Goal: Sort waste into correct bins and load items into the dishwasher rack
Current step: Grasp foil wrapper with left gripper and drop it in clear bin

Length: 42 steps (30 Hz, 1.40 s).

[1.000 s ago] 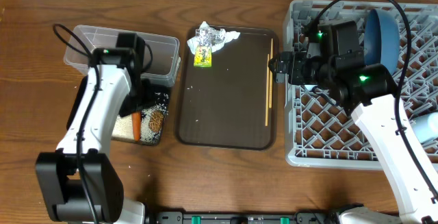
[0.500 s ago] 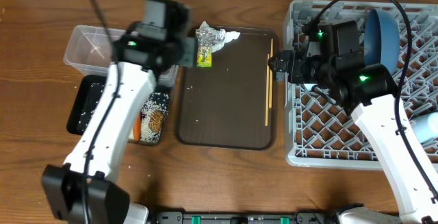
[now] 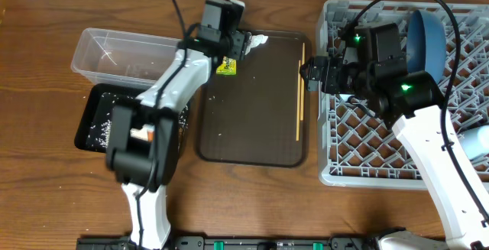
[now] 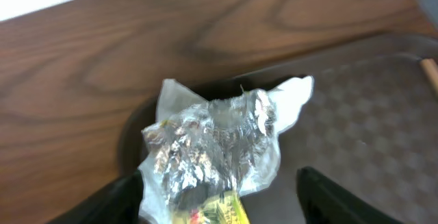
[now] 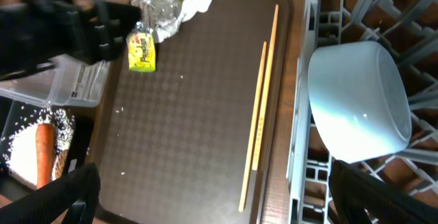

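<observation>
Left wrist view: the crumpled white wrapper (image 4: pixel 212 142) and its yellow packet (image 4: pixel 217 214) are seen at the far left corner of the brown tray (image 4: pixel 356 114), between the spread, empty jaws of the left gripper (image 4: pixel 217 186). Print on the packet cannot be read. The right gripper (image 5: pixel 212 176) is held wide open near the chopsticks (image 5: pixel 259 125), at the rack's (image 3: pixel 382 143) left edge.

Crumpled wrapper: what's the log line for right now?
crumpled wrapper: on brown tray, not held | left gripper: open, over wrapper | right gripper: open, near chopsticks | chopsticks: on tray
</observation>
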Tool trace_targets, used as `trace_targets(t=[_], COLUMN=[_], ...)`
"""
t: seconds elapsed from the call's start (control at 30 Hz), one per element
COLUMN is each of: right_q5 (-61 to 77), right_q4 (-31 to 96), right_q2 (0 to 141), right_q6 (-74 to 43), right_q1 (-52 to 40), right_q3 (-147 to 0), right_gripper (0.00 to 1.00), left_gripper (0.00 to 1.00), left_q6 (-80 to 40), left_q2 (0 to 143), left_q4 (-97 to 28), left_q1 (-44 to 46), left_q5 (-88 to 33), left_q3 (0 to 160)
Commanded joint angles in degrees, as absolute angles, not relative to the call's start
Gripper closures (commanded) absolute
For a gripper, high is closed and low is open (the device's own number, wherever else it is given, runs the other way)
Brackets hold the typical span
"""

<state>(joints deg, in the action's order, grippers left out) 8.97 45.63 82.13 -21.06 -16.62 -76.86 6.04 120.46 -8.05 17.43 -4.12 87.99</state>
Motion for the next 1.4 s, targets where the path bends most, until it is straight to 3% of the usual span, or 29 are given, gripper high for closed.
trace_targets(t=[0.0,0.17,0.23,0.3,0.4,0.43,0.57,1.0,1.27,1.37], right_q5=[8.38,8.38,8.38,8.38,8.4,8.4,8.43,8.4,8.4,8.38], right_q4=[46.3,46.54,46.5,46.46,46.54,46.57,46.59,46.54,46.5,45.84], right_q2=[82.63,82.63,82.63,82.63,82.63,82.63,82.63,82.63,82.63,82.63], right_q6=[-21.87,-21.89,-21.89,-21.89,-21.89,-21.89,-21.89,-21.87,-21.87,-21.85], right_q1=[-16.47,-16.47,-16.47,-16.47,-16.47,-16.47,-16.47,-16.47,-16.47,-16.47], right_q3=[-77.12,-77.12,-77.12,-77.12,-77.12,-77.12,-77.12,-77.12,-77.12,-77.12], right_gripper=[0.01,0.01,0.01,0.01,0.01,0.01,0.01,0.01,0.01,0.01], left_gripper=[0.25,0.26,0.32,0.4,0.6,0.7,0.94,0.94,0.94,0.94], left_q6=[6.48,6.44,6.44,6.46,6.9,6.9,6.85,6.85,6.83,6.81], left_q2=[123.76,127.17,127.72,127.79,127.72,127.5,124.79,104.99,103.07,103.68], left_q4=[-5.1,-2.9,-3.25,-4.29,-5.39,-5.89,-9.37,-26.68,-36.07,-37.26], left_q1=[17.61,17.5,17.5,17.5,17.5,17.5,17.78,18.92,17.28,14.5], left_q5=[-3.53,-3.44,-3.44,-3.42,-3.44,-3.44,-3.77,-3.31,18.37,20.34], left_q3=[88.36,88.36,88.36,88.36,88.36,88.38,88.38,88.38,88.33,88.12])
